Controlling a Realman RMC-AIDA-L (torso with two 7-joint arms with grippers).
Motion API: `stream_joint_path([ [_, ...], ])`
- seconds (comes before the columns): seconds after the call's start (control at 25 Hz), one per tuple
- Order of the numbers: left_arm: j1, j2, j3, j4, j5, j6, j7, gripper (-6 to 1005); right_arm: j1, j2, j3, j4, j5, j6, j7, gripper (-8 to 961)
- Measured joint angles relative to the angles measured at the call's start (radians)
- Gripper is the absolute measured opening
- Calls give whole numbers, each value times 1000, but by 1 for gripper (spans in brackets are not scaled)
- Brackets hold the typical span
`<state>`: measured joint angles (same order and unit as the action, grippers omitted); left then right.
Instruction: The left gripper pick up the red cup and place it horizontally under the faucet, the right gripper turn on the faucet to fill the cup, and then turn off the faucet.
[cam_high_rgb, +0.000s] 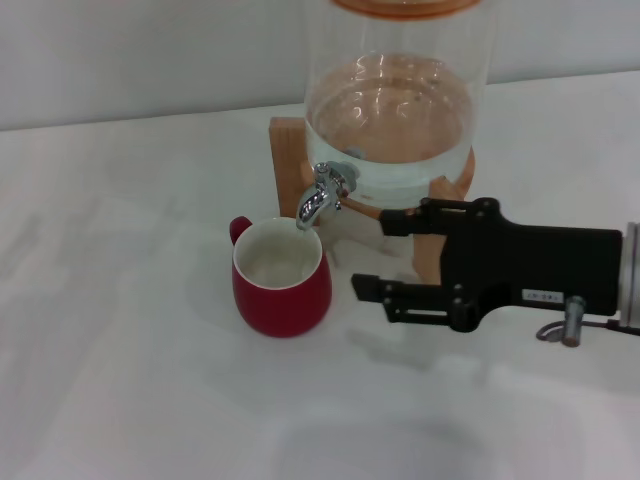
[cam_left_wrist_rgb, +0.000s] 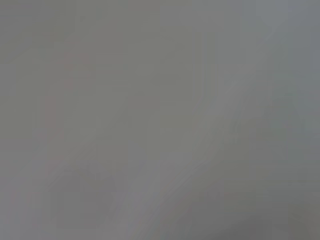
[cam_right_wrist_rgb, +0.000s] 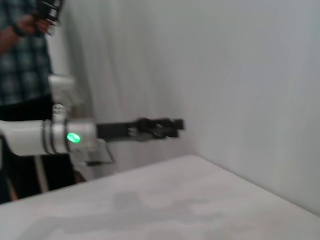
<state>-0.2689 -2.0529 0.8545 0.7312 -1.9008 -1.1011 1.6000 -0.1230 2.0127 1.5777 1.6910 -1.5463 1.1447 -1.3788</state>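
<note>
**A:** Where is the red cup (cam_high_rgb: 282, 282) right now?

**B:** In the head view it stands upright on the white worktop (cam_high_rgb: 120, 330), left of centre in the frame. Its mouth sits directly below the spout of the chrome faucet (cam_high_rgb: 322, 194). The handle points toward the upper left. The inside looks pale, and I cannot tell whether it holds water.

**A:** And the end effectors?

**B:** The right gripper (cam_high_rgb: 367, 254) enters from the right edge of the frame. Its two long fingers are spread apart, holding nothing, with tips just right of the faucet and cup. The left gripper (cam_right_wrist_rgb: 175, 125) appears only in the right wrist view, at mid-frame, raised above the worktop. Its fingers stand open.

**A:** What could go wrong?

**B:** The lower finger lies close to the cup. A careless reach for the lever might nudge the cup from under the spout, so water would spill on the worktop. Pushing too hard could also shift the glass jar (cam_high_rgb: 395, 100) on its wooden stand (cam_high_rgb: 288, 150).
</note>
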Motion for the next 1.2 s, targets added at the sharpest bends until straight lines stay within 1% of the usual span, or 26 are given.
stream_joint_path([
  [0.2,-8,0,0,-4,0,24,0,866,39,0,-40,-27,37,3,-25,719],
  [0.32,-13,0,0,-6,0,24,0,865,71,1,-63,-45,43,-18,-26,719],
  [0.6,-17,1,-1,-8,8,26,0,865,136,-1,-171,-58,-2,-179,2,719],
  [0.76,-16,1,-1,-7,9,35,0,865,166,-3,-207,-55,-56,-225,56,719],
  [0.96,-16,1,-2,-5,9,37,0,865,172,-3,-218,-52,-70,-254,65,719],
  [1.2,-16,0,-2,-3,10,36,0,865,172,-5,-208,-57,-71,-268,66,719],
])
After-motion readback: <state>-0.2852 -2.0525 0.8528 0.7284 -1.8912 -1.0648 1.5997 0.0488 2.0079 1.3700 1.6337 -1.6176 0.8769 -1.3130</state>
